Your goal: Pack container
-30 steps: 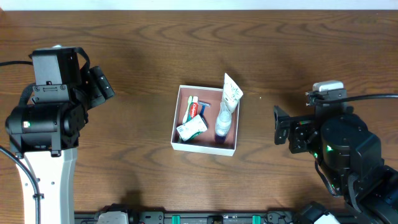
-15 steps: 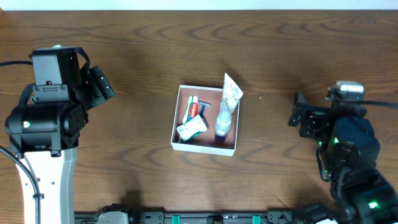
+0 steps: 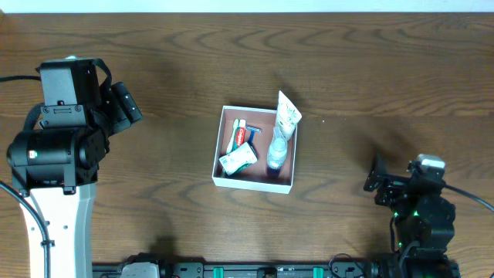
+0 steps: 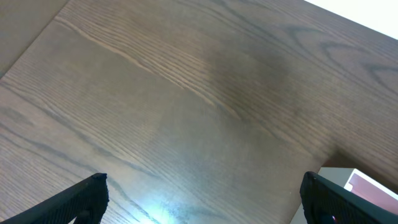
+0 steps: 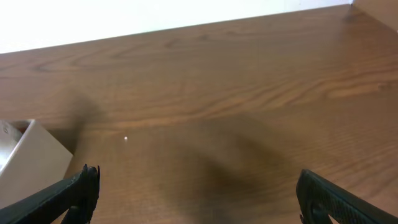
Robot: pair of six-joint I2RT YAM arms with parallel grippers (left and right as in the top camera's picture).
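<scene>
The container (image 3: 218, 158), a shallow white-walled box with a pink-brown inside, sits at the table's middle. In it lie a toothpaste tube (image 3: 245, 135), a small white packet (image 3: 238, 159) and a clear bottle (image 3: 277, 151); a white tube (image 3: 287, 114) leans over its far right corner. My left gripper (image 3: 125, 106) is open and empty, far left of the container; its corner shows in the left wrist view (image 4: 357, 183). My right gripper (image 3: 376, 181) is open and empty, low at the right; the container's wall shows in the right wrist view (image 5: 31, 155).
The brown wooden table (image 3: 370, 69) has a pale far edge. Both arm bases stand at the near left and near right corners.
My right arm has drawn back toward the near right corner, away from the container. The left arm and the container's contents have not moved.
</scene>
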